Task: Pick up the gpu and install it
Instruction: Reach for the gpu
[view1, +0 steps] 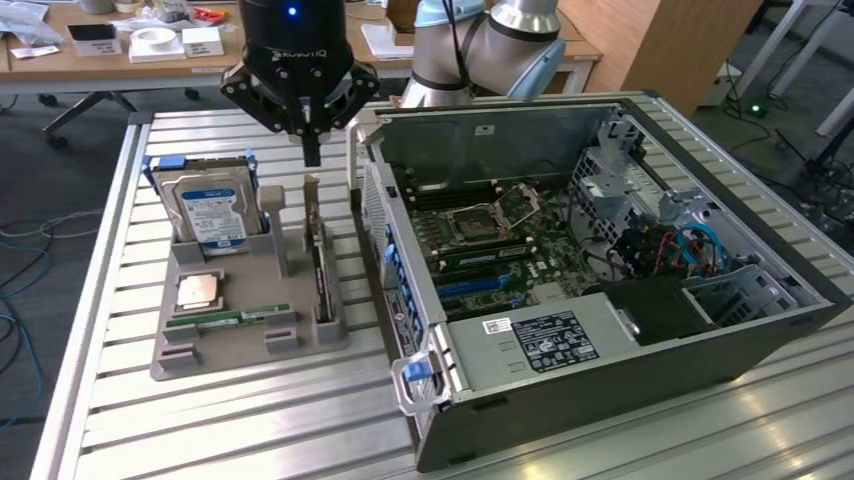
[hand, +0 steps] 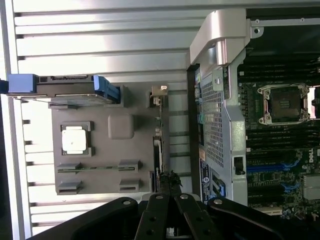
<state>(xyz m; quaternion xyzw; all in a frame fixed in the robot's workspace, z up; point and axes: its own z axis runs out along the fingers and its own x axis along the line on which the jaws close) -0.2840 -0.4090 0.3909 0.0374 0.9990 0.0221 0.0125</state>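
Note:
The gpu is a thin dark card standing on its long edge in a slot of the grey holder, next to the open computer case. My gripper hangs just above the card's far end with its fingers pressed together and nothing between them. In the wrist view the gpu is seen edge-on as a narrow strip, and my gripper is shut over its near end. The case's motherboard lies exposed, with blue slots near its lower part.
The holder also carries an upright silver hard drive with a blue-white label, a processor chip and a green memory stick. The metal case wall rises close beside the gpu. A slatted metal table supports everything.

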